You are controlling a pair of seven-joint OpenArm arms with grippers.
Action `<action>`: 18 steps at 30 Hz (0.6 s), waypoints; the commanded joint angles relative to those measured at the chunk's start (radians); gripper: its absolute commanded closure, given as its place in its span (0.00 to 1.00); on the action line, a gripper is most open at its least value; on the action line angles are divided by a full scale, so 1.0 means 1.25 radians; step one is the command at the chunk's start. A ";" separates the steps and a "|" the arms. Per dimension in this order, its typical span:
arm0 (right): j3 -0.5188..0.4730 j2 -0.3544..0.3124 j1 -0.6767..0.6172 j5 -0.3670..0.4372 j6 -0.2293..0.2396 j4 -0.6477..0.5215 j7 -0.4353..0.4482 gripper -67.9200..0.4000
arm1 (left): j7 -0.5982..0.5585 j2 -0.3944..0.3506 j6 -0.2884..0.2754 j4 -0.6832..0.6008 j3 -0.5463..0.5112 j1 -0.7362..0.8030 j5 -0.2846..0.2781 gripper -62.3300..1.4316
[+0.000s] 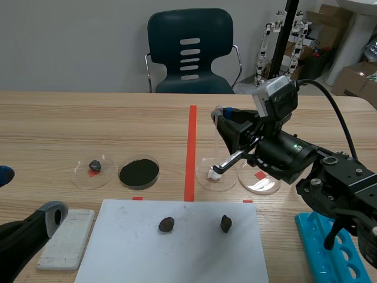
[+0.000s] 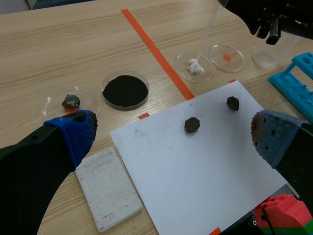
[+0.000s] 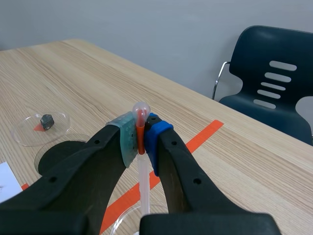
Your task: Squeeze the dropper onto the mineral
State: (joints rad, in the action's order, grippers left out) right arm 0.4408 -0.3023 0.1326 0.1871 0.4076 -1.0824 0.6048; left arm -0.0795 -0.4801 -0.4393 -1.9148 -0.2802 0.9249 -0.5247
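Note:
My right gripper [image 1: 227, 125] [image 3: 141, 138] is shut on a clear dropper [image 3: 140, 113], held upright with its bulb above the pads. The dropper's [image 1: 218, 113] thin tube runs down toward a petri dish [image 1: 203, 180] that holds a white mineral lump [image 1: 213, 173] [image 2: 195, 66]. A dark mineral [image 1: 94, 165] [image 2: 71, 101] lies in another dish at the left. Two dark rocks [image 1: 166, 224] [image 1: 225, 223] rest on a white sheet [image 1: 123, 247]. My left gripper [image 1: 26, 197] [image 2: 173, 134] stands open low at the near left, left of the sheet and holding nothing.
A dish of black powder [image 1: 139, 172] sits left of the red tape line. A dish with a red mark [image 1: 262, 184] lies under the right arm. A white slab [image 1: 66, 237] lies near the left gripper and a teal rack [image 1: 327, 250] at the near right. A chair [image 1: 189, 50] stands behind the table.

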 commanded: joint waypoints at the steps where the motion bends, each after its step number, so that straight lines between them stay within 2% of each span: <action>1: -0.001 -0.005 0.011 0.009 0.003 -0.002 0.015 0.98 | -0.011 0.000 -0.001 -0.013 -0.007 0.002 -0.009 0.00; 8: -0.001 -0.027 0.005 0.031 0.006 -0.039 0.014 0.98 | -0.011 0.000 -0.001 -0.013 -0.007 0.002 -0.009 0.00; 18: -0.006 -0.137 -0.076 0.085 0.006 -0.276 -0.055 0.98 | -0.011 0.000 -0.001 -0.013 -0.007 0.002 -0.009 0.00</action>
State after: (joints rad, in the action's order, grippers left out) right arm 0.4404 -0.4519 0.0475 0.2764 0.4152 -1.4002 0.5339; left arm -0.0795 -0.4801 -0.4393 -1.9148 -0.2802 0.9249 -0.5247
